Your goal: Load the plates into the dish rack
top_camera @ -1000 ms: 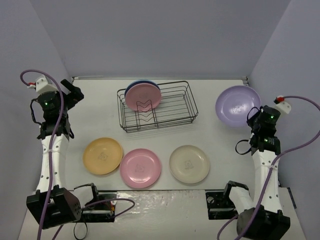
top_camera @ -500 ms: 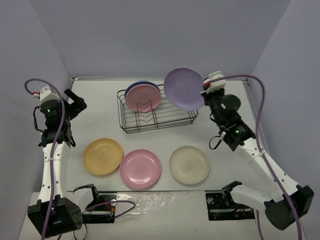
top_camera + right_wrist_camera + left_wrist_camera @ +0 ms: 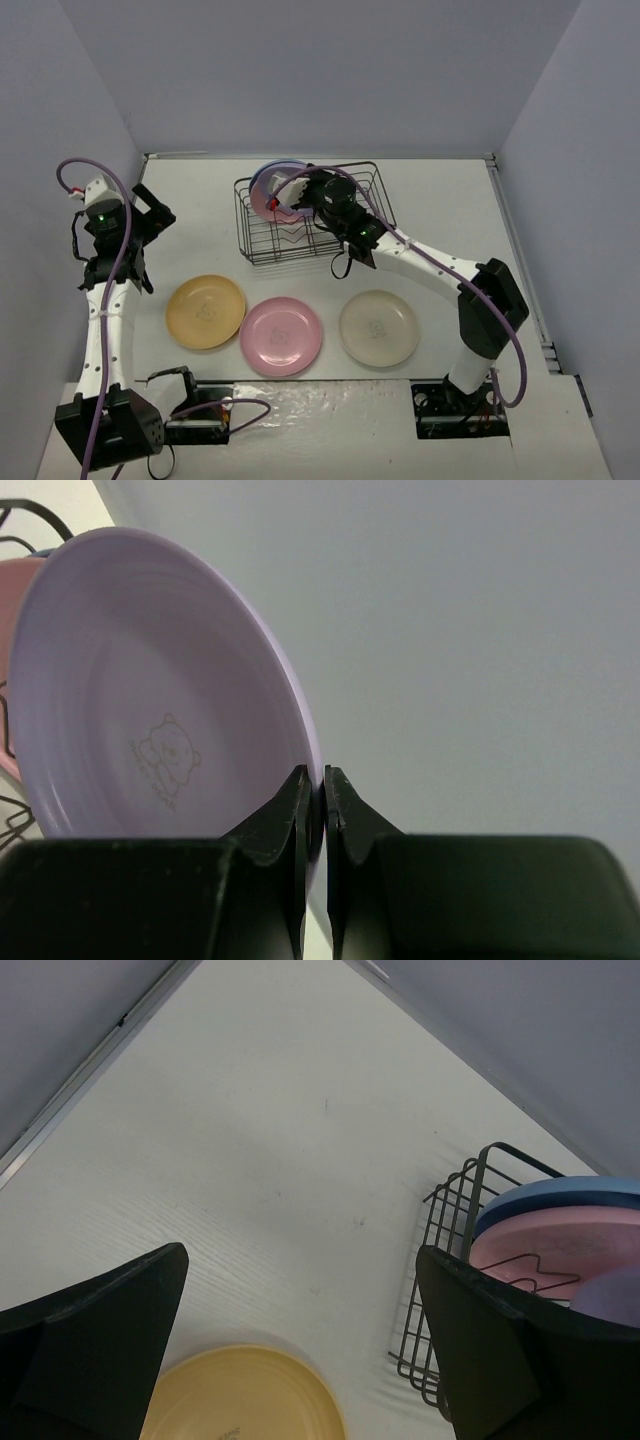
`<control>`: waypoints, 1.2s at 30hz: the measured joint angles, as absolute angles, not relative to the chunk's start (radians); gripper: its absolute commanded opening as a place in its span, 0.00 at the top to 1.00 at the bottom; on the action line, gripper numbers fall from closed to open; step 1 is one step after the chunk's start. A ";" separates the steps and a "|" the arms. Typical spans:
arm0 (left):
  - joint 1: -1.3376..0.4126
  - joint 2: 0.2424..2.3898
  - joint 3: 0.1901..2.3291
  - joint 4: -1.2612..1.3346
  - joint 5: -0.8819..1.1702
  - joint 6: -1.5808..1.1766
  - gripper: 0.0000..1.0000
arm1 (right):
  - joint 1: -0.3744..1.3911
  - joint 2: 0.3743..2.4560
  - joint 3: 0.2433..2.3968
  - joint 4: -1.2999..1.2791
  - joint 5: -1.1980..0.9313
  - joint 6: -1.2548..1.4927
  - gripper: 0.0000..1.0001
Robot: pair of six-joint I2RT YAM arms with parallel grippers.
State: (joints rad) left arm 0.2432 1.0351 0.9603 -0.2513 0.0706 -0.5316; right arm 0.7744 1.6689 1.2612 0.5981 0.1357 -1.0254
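The dish rack (image 3: 360, 215) at twelve o'clock is black thin wire with zigzag dividers. It stands on a white table (image 3: 250, 1160) with a faint wood grain. At the rack's ten o'clock end are three colours: a blue plate (image 3: 560, 1195), a racked pink plate (image 3: 565, 1245) and a pale purple plate (image 3: 150, 670). The purple one is matte and bears a faint tan outline of a bear (image 3: 165, 758). Toward six o'clock lie a yellow-orange plate (image 3: 205, 311), a second pink plate (image 3: 281, 336) and a cream plate (image 3: 378, 328) — each with a faint centre emblem. The walls (image 3: 330, 80) are plain lavender-grey.

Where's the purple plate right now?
Top view: the purple plate is pinched in the right gripper over the rack's left end, beside the racked pink plate.
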 measured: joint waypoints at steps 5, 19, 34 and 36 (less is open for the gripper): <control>0.243 1.050 0.960 -0.252 0.061 -0.531 0.03 | 0.774 1.756 1.301 0.636 0.097 -1.124 1.00; 0.243 1.073 0.960 -0.258 0.043 -0.521 0.03 | 0.796 1.795 1.306 0.752 0.031 -1.306 1.00; 0.243 1.056 0.960 -0.266 0.024 -0.502 0.03 | 0.796 1.871 1.317 0.725 -0.031 -1.378 1.00; 0.243 1.051 0.960 -0.267 0.024 -0.501 0.03 | 0.796 1.876 1.317 0.729 -0.031 -1.386 1.00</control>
State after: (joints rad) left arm 0.2432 1.0512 0.9600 -0.2666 0.0242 -0.5013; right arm 0.7963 1.8762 1.3167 0.7295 -0.0315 -1.3859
